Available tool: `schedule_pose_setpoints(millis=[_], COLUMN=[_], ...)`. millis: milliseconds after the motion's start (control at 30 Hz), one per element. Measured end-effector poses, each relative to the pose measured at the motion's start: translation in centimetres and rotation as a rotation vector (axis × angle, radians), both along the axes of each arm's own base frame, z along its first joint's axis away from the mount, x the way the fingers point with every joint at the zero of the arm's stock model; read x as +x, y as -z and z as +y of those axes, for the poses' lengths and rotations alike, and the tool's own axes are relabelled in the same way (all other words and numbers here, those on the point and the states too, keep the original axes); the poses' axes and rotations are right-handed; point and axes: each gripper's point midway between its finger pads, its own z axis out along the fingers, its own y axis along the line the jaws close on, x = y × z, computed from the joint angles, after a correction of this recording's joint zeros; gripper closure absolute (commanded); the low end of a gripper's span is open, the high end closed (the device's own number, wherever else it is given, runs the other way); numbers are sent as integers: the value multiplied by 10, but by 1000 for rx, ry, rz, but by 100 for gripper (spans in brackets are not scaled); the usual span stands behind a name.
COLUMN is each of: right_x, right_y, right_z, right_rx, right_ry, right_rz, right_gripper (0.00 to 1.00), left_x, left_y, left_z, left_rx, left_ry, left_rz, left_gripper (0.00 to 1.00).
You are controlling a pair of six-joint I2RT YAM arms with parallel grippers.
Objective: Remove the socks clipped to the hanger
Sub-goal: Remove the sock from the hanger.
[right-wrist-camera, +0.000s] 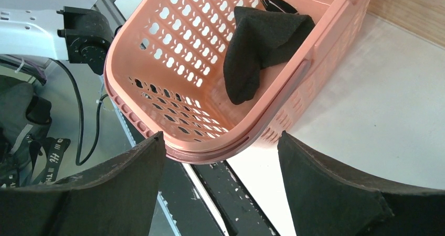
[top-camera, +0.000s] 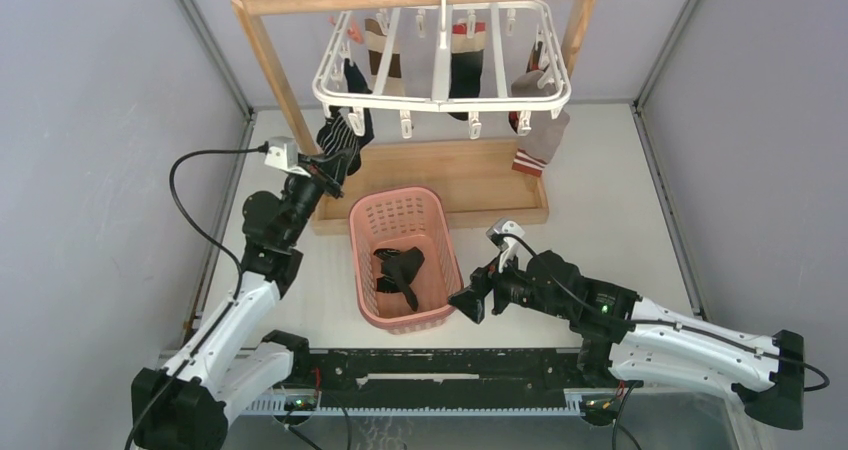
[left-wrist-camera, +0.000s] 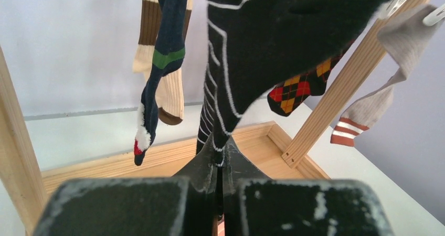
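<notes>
The white hanger [top-camera: 440, 98] hangs by its hook from the wooden rack's top bar. Clipped to it are a black sock with white stripes [top-camera: 343, 135] at the front left, brown-and-cream banded socks [top-camera: 385, 52], a dark sock [top-camera: 466, 65] and a grey sock with a red-white cuff [top-camera: 540, 140]. My left gripper [top-camera: 325, 175] is shut on the striped sock's lower end [left-wrist-camera: 220, 141]. A red-yellow argyle sock [left-wrist-camera: 299, 89] and a navy sock [left-wrist-camera: 157, 78] hang behind. My right gripper [top-camera: 468, 302] is open and empty at the near right corner of the pink basket [right-wrist-camera: 173, 147].
The pink basket [top-camera: 362, 270] stands in front of the wooden rack [top-camera: 270, 60] and holds black socks [top-camera: 398, 270]. The rack's wooden base tray [top-camera: 470, 175] lies behind the basket. Grey walls close in the left, right and back.
</notes>
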Motion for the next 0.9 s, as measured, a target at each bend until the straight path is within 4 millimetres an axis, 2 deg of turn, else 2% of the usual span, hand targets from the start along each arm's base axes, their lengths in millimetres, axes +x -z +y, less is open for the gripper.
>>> schedule_pose_setpoints(millis=[233,467,767,900], right_x=[0,0,-1,-1], right_y=[0,0,-5,-10], right_z=[3,4,3,1], right_rx=[4,12,28,42], right_ry=[-2,-1,0,5], right_rz=[4,14,8,-2], right_gripper=[16,17,17,17], left_x=[-15,-21,-37,-44], left_y=[-16,-14,-9,-18], left_z=[5,7,-5,-8], left_rx=[-18,-17,-3,-4], left_ry=[-5,-13,17,23], left_rz=[-33,-12,23,15], left_gripper=[100,100,100,100])
